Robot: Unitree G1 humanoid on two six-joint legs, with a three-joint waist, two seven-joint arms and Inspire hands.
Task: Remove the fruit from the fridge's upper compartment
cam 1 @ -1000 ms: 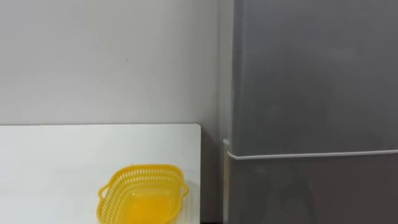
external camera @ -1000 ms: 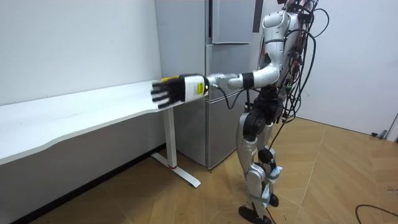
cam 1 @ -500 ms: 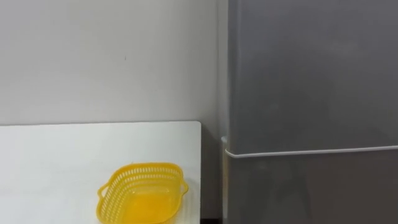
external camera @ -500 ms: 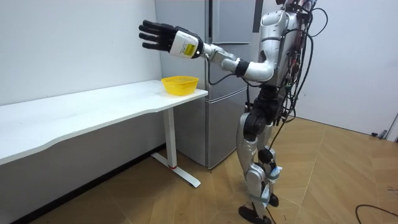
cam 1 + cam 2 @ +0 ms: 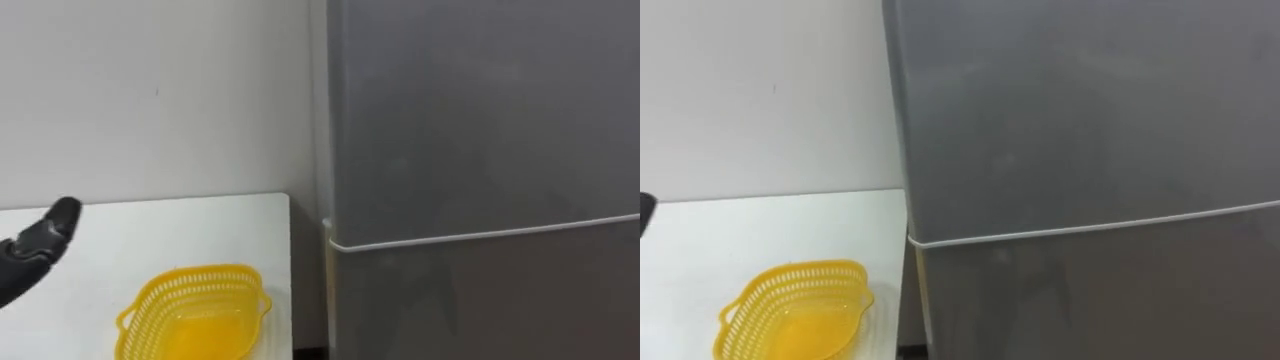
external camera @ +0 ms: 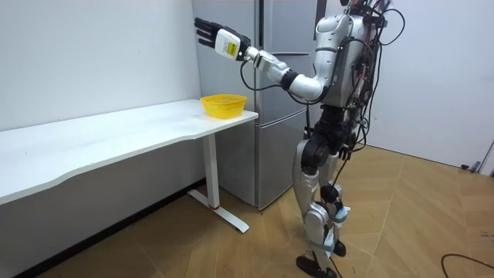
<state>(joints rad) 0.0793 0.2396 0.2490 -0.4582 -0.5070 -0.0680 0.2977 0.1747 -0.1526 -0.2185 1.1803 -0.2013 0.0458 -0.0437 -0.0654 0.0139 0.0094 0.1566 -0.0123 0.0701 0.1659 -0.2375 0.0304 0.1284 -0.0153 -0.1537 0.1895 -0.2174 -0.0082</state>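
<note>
The left hand (image 6: 210, 33) is raised to the height of the fridge's upper part, fingers straight and spread, holding nothing. In the eye views its dark fingertips (image 5: 38, 245) hang well to the left of the fridge (image 5: 480, 200), apart from it and above the table.

I judge this to be the reach for the door, with the opening itself not yet begun. The upper door (image 5: 480, 110) is shut, flush above the pale seam that parts it from the door below (image 5: 480, 300). Whatever is to be fetched must be behind that upper door, and it cannot be seen. No handle is visible on the grey front, so the next move likely calls for bringing the hand across to the door's left edge, hooking the fingers there and pulling the door open.

Counted:
- one raised hand
- one fridge with three doors
- one yellow plastic basket (image 5: 190, 312), which looks empty
- one white table (image 5: 200, 215), which carries the basket just left of the fridge

The robot stands facing the fridge.
</note>
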